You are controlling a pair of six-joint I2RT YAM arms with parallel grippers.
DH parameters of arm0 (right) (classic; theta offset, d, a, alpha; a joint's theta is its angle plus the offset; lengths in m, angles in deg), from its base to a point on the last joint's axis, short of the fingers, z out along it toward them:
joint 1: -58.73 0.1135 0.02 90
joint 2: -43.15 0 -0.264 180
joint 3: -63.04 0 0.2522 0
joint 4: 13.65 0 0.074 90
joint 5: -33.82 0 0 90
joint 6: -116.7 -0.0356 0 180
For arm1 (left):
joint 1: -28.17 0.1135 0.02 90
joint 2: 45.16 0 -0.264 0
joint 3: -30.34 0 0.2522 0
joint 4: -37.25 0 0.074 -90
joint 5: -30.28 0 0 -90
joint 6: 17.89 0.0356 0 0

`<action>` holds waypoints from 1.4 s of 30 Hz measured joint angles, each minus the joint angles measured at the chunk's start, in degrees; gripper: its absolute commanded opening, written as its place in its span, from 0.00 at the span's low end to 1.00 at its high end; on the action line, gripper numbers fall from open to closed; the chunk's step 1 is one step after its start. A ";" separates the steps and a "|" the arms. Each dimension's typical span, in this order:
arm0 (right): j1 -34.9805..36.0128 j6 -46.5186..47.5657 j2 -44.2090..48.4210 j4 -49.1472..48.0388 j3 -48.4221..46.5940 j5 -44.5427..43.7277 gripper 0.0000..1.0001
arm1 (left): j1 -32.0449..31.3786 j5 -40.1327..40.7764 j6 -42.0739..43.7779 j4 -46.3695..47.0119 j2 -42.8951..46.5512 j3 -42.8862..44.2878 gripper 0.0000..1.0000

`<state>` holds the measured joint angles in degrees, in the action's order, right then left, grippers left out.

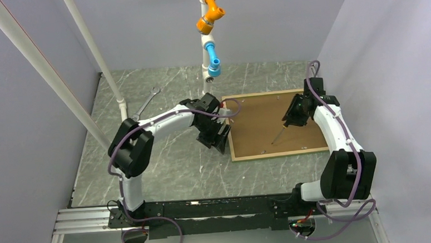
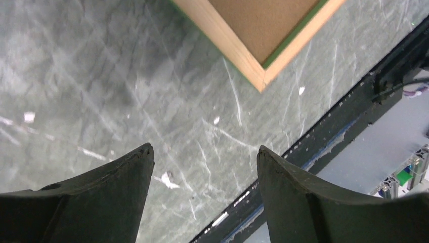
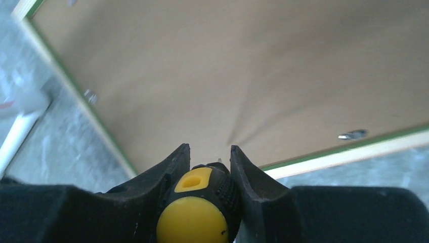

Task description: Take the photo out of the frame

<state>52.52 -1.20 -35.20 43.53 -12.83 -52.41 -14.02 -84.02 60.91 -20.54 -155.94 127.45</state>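
The frame (image 1: 276,153) lies face down on the table, its light wood edge and thin green moulding up. The brown backing panel (image 1: 261,124) fills it, so the photo is hidden. My right gripper (image 1: 292,116) hovers over the panel's right part, shut on a yellow-and-black screwdriver (image 3: 195,202) whose shaft (image 1: 278,135) slants down to the panel. My left gripper (image 1: 217,142) is open and empty just left of the frame's left edge. The left wrist view shows the frame's corner (image 2: 253,71) beyond the gripper (image 2: 205,149). The right wrist view shows the gripper (image 3: 210,148), the panel (image 3: 227,66) and the frame edge (image 3: 344,152).
Small metal retaining tabs (image 3: 352,134) (image 3: 91,95) sit along the panel's edges. A wrench (image 1: 147,104) lies at the back left. A white pipe stand with orange and blue fittings (image 1: 210,21) rises behind the frame. Slanted white poles (image 1: 61,90) stand at left. Walls enclose the table.
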 measured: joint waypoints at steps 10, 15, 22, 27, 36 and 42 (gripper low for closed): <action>15.19 -0.87 -0.04 -9.92 3.06 16.31 0.00 | 2.45 -1.01 0.04 2.60 15.58 -7.82 0.77; 28.20 -11.67 -0.52 -26.56 12.63 17.68 0.00 | 5.22 2.21 0.98 4.74 27.08 -14.51 0.78; 44.92 -25.31 -10.62 -44.46 13.84 15.50 0.00 | 7.67 5.86 -0.70 5.79 43.95 -19.63 0.80; 53.13 -35.52 -20.02 -52.63 12.09 11.06 0.00 | 7.65 6.62 -3.17 6.32 57.57 -26.80 0.81; 59.54 -44.52 -30.27 -57.59 7.45 4.98 0.19 | 7.67 8.90 -5.09 5.11 63.78 -31.95 0.81; 60.59 -46.47 -32.00 -59.63 7.41 1.46 0.25 | 7.67 9.22 -6.58 4.96 67.10 -34.53 0.81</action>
<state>113.10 -47.67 -67.20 -16.09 -5.42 -50.94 -6.35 -74.79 54.33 -15.58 -88.84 92.92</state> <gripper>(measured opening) 0.355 0.811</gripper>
